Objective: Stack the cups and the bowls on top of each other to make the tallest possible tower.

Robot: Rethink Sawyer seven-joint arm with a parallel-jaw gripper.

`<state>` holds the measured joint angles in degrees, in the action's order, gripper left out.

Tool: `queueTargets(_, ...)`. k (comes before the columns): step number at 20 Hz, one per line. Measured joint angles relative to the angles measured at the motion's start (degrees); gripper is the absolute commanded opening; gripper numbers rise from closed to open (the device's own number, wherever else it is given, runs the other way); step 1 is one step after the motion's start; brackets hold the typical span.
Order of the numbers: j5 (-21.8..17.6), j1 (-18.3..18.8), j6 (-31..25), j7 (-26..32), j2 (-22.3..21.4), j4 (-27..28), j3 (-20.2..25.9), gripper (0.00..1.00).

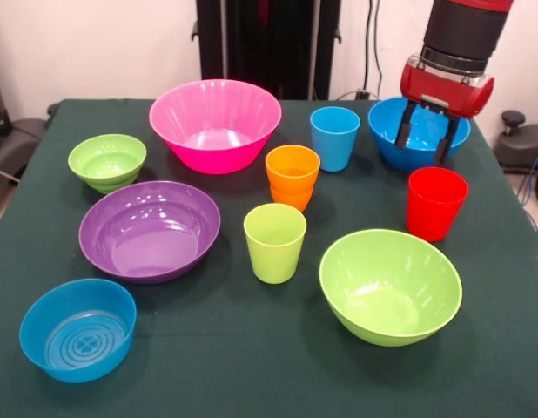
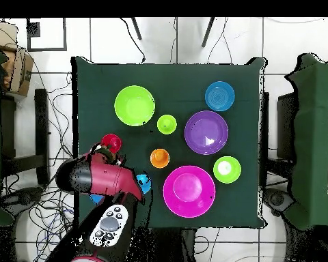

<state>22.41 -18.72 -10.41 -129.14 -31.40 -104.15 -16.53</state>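
Observation:
My gripper point(image 1: 421, 150) is open and empty, with its fingers hanging just behind and above the red cup, in front of the large blue bowl point(image 1: 384, 139) at the far right. The red cup point(image 1: 436, 202) stands in front of that bowl and the light blue cup point(image 1: 334, 137) to its left. The orange cup point(image 1: 292, 174) and the lime green cup point(image 1: 274, 242) stand mid-table. The large pink bowl point(image 1: 215, 124), purple bowl point(image 1: 150, 229), large lime green bowl point(image 1: 390, 286), small lime green bowl point(image 1: 107, 161) and small ringed blue bowl point(image 1: 77, 329) each stand alone. Nothing is stacked.
The table point(image 1: 252, 374) has a dark green cloth. In the overhead view the red arm point(image 2: 98, 176) covers most of the large blue bowl. The red cup point(image 2: 111, 142) and light blue cup point(image 2: 144, 183) stand close beside it.

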Motion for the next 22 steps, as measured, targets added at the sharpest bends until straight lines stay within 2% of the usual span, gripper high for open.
queueTargets(5, 0.0, -0.6, 1.9, 0.0, 0.6, -0.2, 0.0, 1.0)
queueTargets(14, 0.0, -0.6, 8.5, 0.0, 2.7, -0.2, 0.0, 1.0)
queueTargets(22, 0.0, -0.6, 9.2, 0.0, 2.9, -0.2, 0.0, 1.0)
